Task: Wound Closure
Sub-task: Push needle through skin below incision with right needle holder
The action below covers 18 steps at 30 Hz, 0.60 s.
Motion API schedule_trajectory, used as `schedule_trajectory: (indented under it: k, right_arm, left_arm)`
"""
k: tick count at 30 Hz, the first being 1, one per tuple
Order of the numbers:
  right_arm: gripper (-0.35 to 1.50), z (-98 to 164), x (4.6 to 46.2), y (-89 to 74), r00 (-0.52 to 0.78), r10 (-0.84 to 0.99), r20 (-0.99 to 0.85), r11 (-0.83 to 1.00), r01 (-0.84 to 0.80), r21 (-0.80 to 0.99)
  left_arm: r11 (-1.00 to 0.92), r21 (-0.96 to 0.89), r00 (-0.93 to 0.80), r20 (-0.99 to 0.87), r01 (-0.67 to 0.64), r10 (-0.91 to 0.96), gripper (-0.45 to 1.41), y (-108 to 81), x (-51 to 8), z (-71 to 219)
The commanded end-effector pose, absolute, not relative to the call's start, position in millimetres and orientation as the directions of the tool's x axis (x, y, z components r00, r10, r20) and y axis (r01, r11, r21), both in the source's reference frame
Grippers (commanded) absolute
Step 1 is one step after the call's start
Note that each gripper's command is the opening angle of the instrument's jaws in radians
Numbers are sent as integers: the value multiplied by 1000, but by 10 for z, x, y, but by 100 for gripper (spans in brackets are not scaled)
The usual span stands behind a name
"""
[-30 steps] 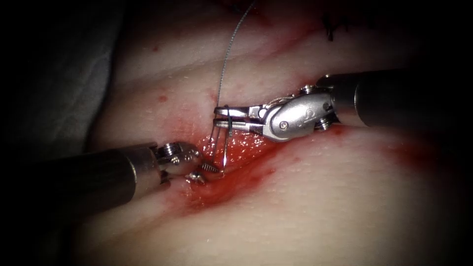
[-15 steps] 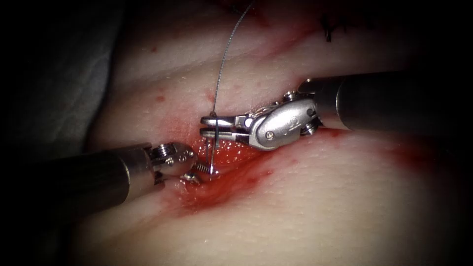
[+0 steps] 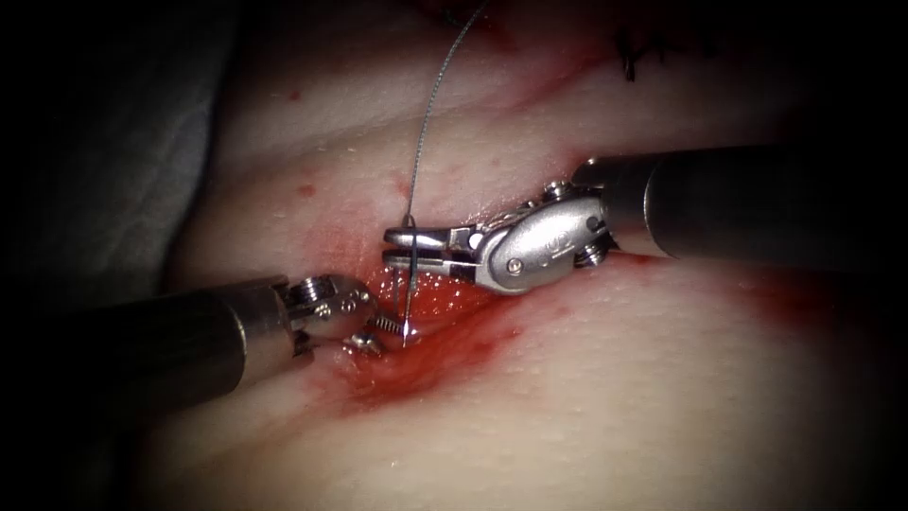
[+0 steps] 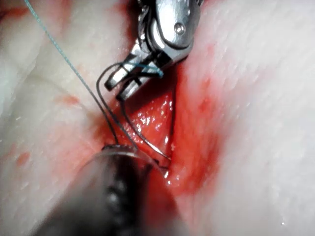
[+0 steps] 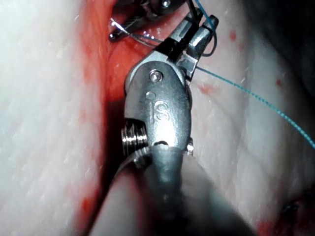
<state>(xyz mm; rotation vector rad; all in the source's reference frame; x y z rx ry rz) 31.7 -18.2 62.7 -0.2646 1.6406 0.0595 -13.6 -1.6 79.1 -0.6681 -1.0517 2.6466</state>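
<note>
Slightly parted, the two slim steel jaws of the right tool have the thread looped around them. The needle is a thin dark wire bent in an even curve; from the jaws it hangs down into the cut, and its bright point sits at the wet floor of the cut, just beside the left tool. Whether the point has entered the tissue I cannot tell. In the left wrist view the needle sweeps in an arc from the right tool down toward the cut's glistening red bed. The thread is fine and teal-grey, rising taut from the right tool's jaws and away from the cut. The left tool's short ribbed jaws lie low at the left edge of the cut, slightly parted, with nothing between them. The right tool's polished rounded wrist is bent so its jaws lie level across the cut, its dark shaft coming in from the cut's right side. The tissue is pale, pebbled and moist, smeared with red fluid around the cut.
</note>
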Motion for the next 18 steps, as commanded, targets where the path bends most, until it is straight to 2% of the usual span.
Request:
schedule_trajectory:
  k: [1,8,18]
  right_arm:
    - [-35,635,327,-183,-63,-137,-989,971,-207,-122]
    - [-35,650,333,-200,-30,-161,-986,972,-178,-153]
    - [-35,648,344,-210,-25,-86,-996,983,-164,-81]
  left_arm:
    - [-720,-693,-874,-332,-30,356,89,-19,-141,797]
    - [-720,-693,-874,-334,-25,352,91,-21,-136,796]
    - [-720,-694,-875,-338,-17,346,88,-21,-130,795]
